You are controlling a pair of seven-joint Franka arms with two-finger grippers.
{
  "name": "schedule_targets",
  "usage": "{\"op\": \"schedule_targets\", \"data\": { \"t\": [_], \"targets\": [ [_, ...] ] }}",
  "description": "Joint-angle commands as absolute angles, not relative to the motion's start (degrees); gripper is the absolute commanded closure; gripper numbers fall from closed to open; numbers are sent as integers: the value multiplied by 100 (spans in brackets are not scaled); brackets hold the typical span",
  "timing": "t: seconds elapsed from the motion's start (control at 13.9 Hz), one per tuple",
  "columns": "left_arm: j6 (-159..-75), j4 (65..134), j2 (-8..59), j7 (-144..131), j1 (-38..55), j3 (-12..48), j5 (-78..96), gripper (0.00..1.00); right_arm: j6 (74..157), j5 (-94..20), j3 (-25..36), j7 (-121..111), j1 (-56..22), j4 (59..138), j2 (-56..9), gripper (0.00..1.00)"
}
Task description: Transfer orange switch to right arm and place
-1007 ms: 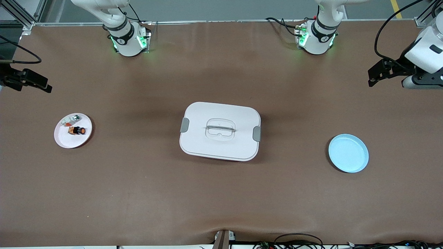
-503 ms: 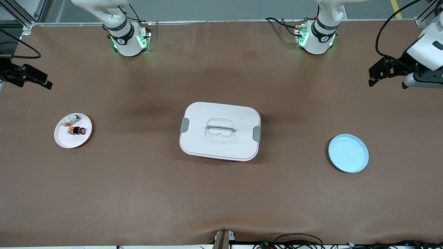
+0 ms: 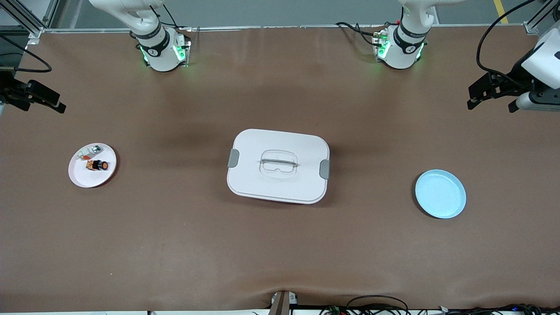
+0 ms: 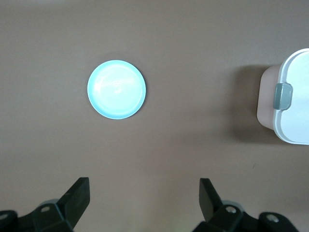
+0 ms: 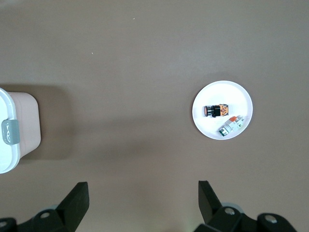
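Orange switch (image 3: 97,165) lies on the white plate (image 3: 83,177) at the right arm's end, beside a small clear part (image 3: 89,152). Left gripper (image 3: 489,92) and right gripper (image 3: 37,99) hang high over the table (image 3: 280,245), jaws wide apart, both empty

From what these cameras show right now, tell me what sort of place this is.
Most likely a robotics lab test bench, not a home or kitchen. Two arm bases are bolted along one edge of a brown mat-covered table, aluminium framing stands at a corner, and loose cables trail along the table's near edge.
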State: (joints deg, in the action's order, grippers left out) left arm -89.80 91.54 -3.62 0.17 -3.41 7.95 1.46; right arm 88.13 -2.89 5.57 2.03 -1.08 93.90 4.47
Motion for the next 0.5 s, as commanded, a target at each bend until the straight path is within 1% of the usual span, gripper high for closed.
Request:
{"op": "schedule_targets", "data": {
  "t": [0.0, 0.43],
  "targets": [
    [-8947, 9071, -396, 97, -422, 791, 246, 0, 8859, -272, 633, 281, -185, 9519, 606, 0],
    [-8939, 8868, -255, 106, -431, 791, 176, 0, 8868, -281, 624, 281, -185, 9519, 650, 0]
  ]
}}
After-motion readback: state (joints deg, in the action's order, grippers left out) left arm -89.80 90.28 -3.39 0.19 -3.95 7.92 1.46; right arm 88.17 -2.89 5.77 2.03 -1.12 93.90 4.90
